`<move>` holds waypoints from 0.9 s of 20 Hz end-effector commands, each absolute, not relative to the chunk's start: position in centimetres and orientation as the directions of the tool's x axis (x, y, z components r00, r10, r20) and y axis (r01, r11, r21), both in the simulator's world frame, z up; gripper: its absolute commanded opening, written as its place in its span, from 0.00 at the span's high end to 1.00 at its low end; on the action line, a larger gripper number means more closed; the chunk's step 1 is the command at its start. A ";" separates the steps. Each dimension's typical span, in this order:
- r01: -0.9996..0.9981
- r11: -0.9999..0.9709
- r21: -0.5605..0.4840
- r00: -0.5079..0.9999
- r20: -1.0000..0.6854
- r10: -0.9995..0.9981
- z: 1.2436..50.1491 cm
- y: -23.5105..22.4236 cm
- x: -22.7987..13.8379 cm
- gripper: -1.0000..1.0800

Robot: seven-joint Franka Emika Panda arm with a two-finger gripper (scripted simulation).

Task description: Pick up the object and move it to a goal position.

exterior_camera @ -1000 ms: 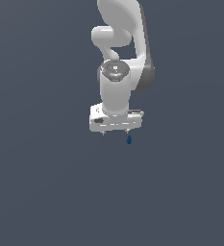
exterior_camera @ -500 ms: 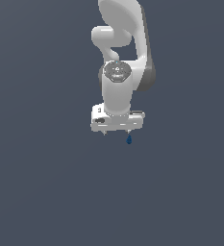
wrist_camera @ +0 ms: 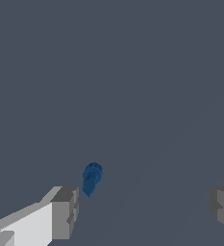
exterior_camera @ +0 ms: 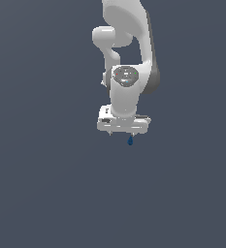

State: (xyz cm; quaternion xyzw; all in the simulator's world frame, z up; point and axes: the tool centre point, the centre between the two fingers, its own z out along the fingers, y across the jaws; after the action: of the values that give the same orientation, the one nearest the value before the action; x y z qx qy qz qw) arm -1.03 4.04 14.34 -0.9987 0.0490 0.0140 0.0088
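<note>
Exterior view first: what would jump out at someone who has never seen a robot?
The big white arm reaching down from the top of the exterior view stands out against a plain dark grey ground. Just below its gripper sits a tiny dark blue blob, dwarfed by the machine. In the wrist view the blob lies close to one grey finger, with the jaws wide apart.

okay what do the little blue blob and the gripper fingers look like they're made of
The blue blob: flat-shaded dark blue with ridged, faceted rings, matte like moulded plastic; as a simulator render, its real material is open. The fingers: blocky grey pads with plain matte faces, plastic or rubber by look, on a glossy white gripper body.
</note>
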 end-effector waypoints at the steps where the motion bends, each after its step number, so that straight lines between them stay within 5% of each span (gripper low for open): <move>1: -0.150 -0.989 -0.013 0.988 -0.027 -0.149 13.8 4.7 -1.4 0.04; 18: -0.475 -0.880 -0.001 0.880 -0.007 -0.475 10.2 8.7 -3.8 0.04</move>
State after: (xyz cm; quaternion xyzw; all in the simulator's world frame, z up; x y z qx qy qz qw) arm -3.62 8.42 10.39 -0.9726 0.2323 0.0044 0.0016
